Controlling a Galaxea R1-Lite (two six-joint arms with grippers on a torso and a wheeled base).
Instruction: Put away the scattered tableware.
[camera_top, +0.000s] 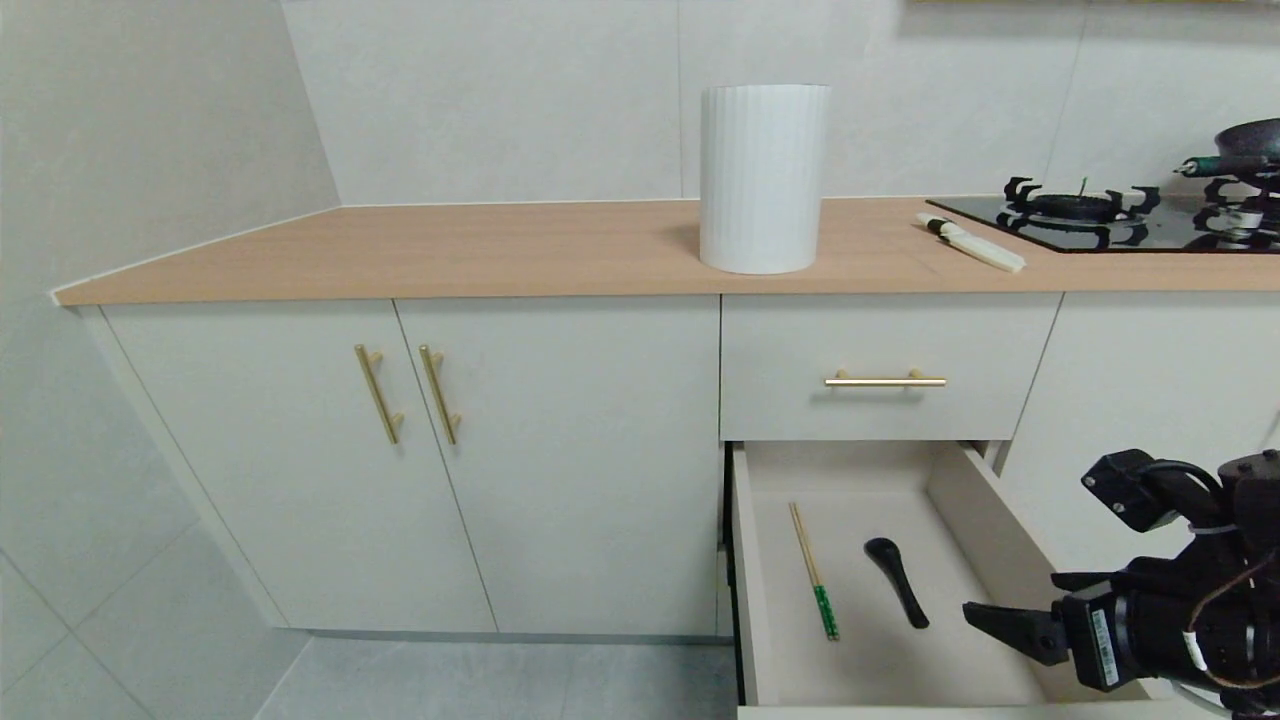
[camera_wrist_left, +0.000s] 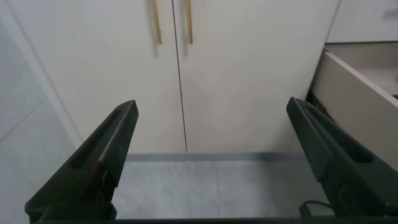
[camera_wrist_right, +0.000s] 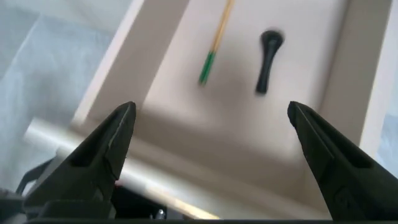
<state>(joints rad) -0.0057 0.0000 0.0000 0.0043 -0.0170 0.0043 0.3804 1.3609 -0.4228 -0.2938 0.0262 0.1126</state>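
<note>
Green-tipped chopsticks (camera_top: 812, 572) and a black spoon (camera_top: 896, 582) lie in the open drawer (camera_top: 746, 560). The right end effector (camera_top: 1015, 610), by its front corner, and the left end effector (camera_wrist_left: 211, 104) both gape empty.

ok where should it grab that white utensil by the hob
Probably around the middle of the white utensil, coming straight down from above, jaws across its narrow width. It lies flat and slanted on the counter, so only its long sides offer a pinch.

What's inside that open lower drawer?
Green-tipped chopsticks and a black spoon lie apart on the floor of the drawer. The right pincer covers its front right corner, so anything there is hidden.
</note>
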